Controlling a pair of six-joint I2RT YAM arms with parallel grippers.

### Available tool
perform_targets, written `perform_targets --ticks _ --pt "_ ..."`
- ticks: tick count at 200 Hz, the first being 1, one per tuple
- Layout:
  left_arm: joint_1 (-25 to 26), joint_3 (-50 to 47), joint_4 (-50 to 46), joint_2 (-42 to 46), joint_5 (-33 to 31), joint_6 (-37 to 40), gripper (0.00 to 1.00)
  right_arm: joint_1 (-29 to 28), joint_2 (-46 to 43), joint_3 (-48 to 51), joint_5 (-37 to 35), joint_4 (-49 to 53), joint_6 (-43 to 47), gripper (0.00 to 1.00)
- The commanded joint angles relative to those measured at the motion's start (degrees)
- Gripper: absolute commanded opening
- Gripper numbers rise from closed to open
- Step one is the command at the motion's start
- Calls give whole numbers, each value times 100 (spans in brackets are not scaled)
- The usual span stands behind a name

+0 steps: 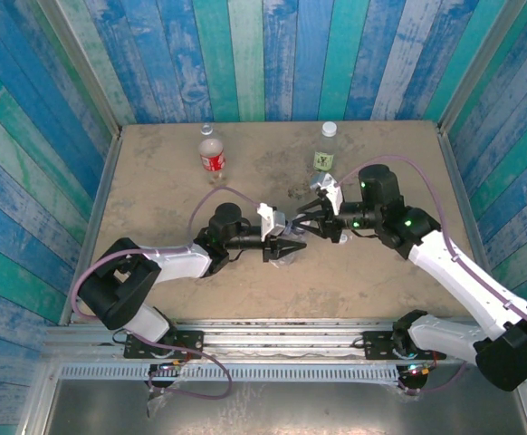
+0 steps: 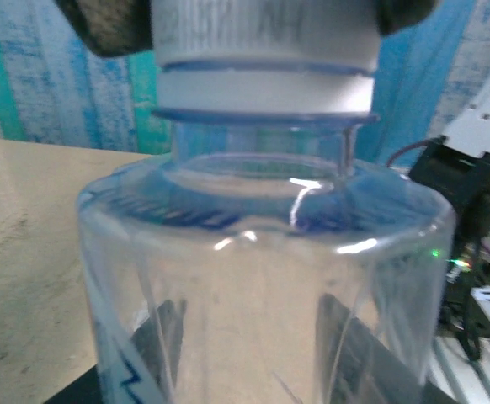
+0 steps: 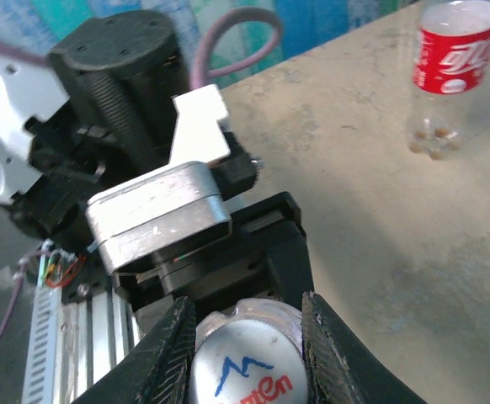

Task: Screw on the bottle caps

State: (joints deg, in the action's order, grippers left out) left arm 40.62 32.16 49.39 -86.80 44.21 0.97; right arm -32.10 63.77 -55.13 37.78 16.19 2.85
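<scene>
Screwing step: judged to be the tightening of the cap onto the slim clear bottle; sits on the neck already, with the collar ring showing just beneath it.
Right gripper: clenched on the cap, one dark finger pressed to each side, with the printed cap top facing the right wrist camera.
Left gripper: appears to grasp the bottle body low down, its fingers showing dark through the clear wall in the left wrist view; serves as the brace.
Bottle place: mid-table, between the two arms; held up in the air, well clear of the table.
Bottle axis: long axis close to vertical, neck and cap pointing up, base down by the left fingers.
Cap axis: seems in line with the neck, with no visible tilt; ring lies parallel to the bottle shoulder.
Tightness: cannot tell from these views.
Next move calls for: probably a turn of the right wrist about the bottle's long axis, a firm left-hand hold to stop the body spinning, and light downward pressure to hold the threads engaged; likely a release and regrasp at the wrist's limit.
Other bottles: red-labelled bottle and green-yellow-labelled bottle upright near the far edge, well apart from both grippers; the green-yellow one carries a white cap; top of the red one pale, cannot tell whether capped.
</scene>
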Motion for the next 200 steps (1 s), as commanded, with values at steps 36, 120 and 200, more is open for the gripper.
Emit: perform_targets --ticks 36,120,200 --pt "6 257 480 -335 -1799 129 44 -1253 -240 300 -4478 743 -3163 21" --pt "-32 124 718 -346 -652 -116 48 -1525 -856 117 -4597 279 -1200 67" --pt "-33 73 598 -4 619 -243 49 20 -944 -46 141 552 645 68"
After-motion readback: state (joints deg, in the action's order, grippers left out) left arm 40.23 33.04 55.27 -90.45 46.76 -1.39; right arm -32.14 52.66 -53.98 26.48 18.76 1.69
